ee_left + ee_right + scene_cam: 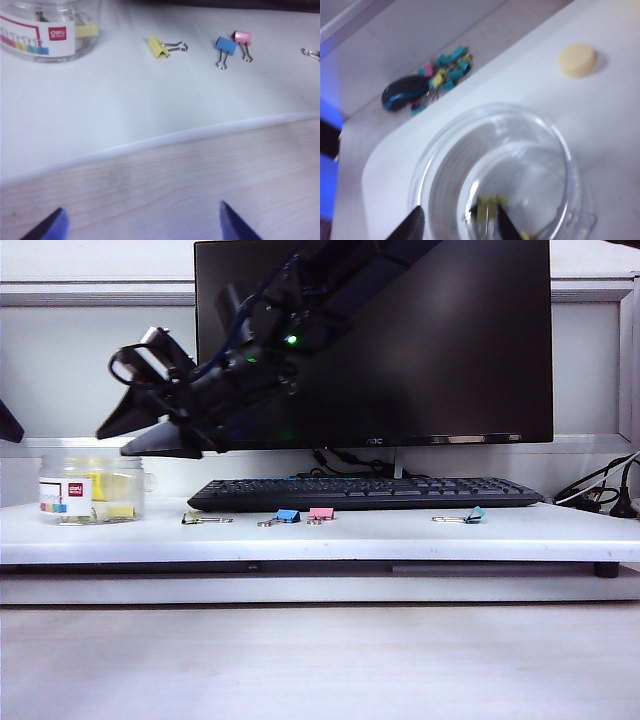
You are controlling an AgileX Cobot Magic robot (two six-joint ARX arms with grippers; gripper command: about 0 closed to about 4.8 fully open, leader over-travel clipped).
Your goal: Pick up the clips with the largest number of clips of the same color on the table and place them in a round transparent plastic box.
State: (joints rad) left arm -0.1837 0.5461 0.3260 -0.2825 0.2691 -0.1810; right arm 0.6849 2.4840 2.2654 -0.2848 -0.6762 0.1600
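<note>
Take the keyboard (365, 492) as your landmark. Far left of it on the table (320, 540) stands the round transparent plastic box (92, 490), upright, label facing you, yellow clips visible inside through the wall.

Above the box and up-left of the keyboard you see the right gripper (150, 435), reached across from the other side, its dark arm running up in front of the monitor (430, 340). In the right wrist view its fingertips (415, 225) stand apart over the box's open mouth (495, 170), with yellow clips (487, 207) showing between them down in the box; you cannot tell whether the tips touch one.

Just in front of the keyboard's left end lies one yellow clip (195, 518), on the table outside the box. Next along, in front of the keyboard's left half, a blue clip (287, 515) and a pink clip (321, 513) sit just beside each other. In front of the keyboard's right end lies a teal clip (474, 514).

The left gripper (140, 222) hangs well back from the keyboard, over the lower wooden surface (200, 180) before the table's edge, its blue fingers spread wide, nothing between them.
</note>
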